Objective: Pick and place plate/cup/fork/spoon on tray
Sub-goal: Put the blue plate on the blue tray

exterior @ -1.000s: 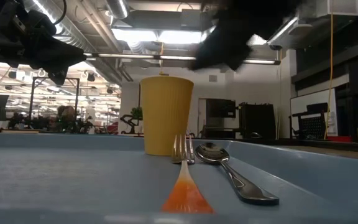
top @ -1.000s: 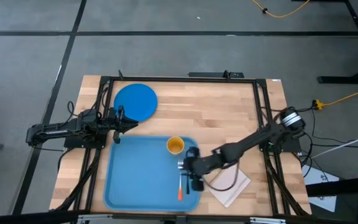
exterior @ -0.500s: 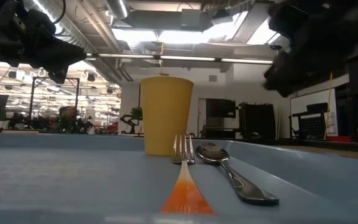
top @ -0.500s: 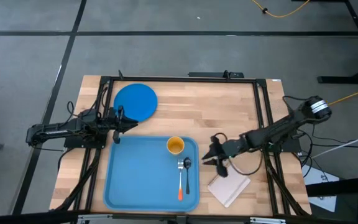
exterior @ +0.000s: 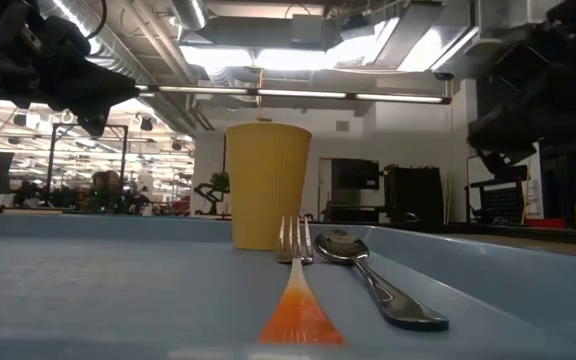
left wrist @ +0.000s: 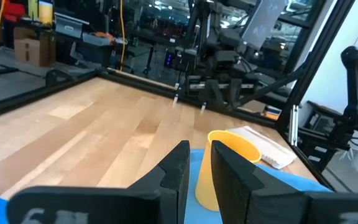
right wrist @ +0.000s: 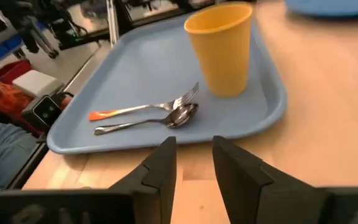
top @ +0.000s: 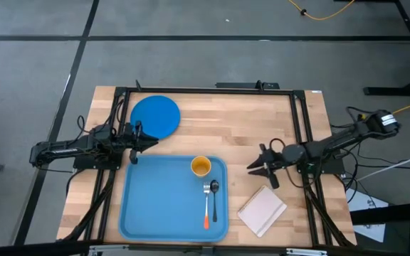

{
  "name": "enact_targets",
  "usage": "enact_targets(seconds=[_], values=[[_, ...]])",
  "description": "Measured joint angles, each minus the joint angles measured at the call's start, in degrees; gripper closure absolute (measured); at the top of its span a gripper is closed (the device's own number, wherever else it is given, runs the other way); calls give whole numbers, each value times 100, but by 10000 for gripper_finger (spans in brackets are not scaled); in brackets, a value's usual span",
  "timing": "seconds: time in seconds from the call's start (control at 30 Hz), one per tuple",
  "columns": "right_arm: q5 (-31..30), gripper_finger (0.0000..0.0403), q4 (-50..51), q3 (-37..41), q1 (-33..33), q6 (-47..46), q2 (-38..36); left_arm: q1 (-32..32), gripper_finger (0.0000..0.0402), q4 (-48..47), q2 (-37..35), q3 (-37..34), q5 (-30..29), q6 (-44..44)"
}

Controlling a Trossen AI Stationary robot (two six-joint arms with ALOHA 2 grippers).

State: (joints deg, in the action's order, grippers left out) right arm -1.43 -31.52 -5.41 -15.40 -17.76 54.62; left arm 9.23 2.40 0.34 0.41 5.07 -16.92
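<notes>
The light-blue tray [top: 162, 203] lies at the table's near middle. On its right part stand the orange-yellow cup [top: 201, 166], the orange-handled fork [top: 206, 206] and the dark spoon [top: 214, 199], lying side by side; they also show in the right wrist view: cup [right wrist: 221, 50], fork [right wrist: 142, 109], spoon [right wrist: 148, 122]. The round blue plate [top: 155, 116] lies flat on the wood at the far left. My right gripper [top: 262, 168] is open and empty, right of the tray. My left gripper [top: 144, 139] is still near the plate's near edge, its fingers a narrow gap apart, empty.
A white rectangular pad [top: 262, 210] lies on the table right of the tray, near the front edge. Black frame rails [top: 301, 135] run along the table's left, right and far sides. Bare wood lies between the plate and my right gripper.
My right gripper has drawn back from above the fork and spoon on the tray toward the table's right edge and now stands clear of the tray. The spoon, fork and cup have stayed where they were.
</notes>
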Motion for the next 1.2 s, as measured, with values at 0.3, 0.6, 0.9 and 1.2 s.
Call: enact_targets(seconds=[0.3, 0.6, 0.9, 1.2], values=[[2, 293, 156, 505, 252, 435, -1128, 0, 343, -27, 0, 0, 5, 0], [-74, 293, 1356, 503, 467, 744, -2524, -1, 343, -28, 0, 0, 8, 0], [-494, 293, 2942, 503, 548, 311, -3668, 0, 343, -27, 0, 0, 8, 1], [-450, 293, 2920, 501, 542, 555, -4105, -2, 343, -27, 0, -1, 10, 0]])
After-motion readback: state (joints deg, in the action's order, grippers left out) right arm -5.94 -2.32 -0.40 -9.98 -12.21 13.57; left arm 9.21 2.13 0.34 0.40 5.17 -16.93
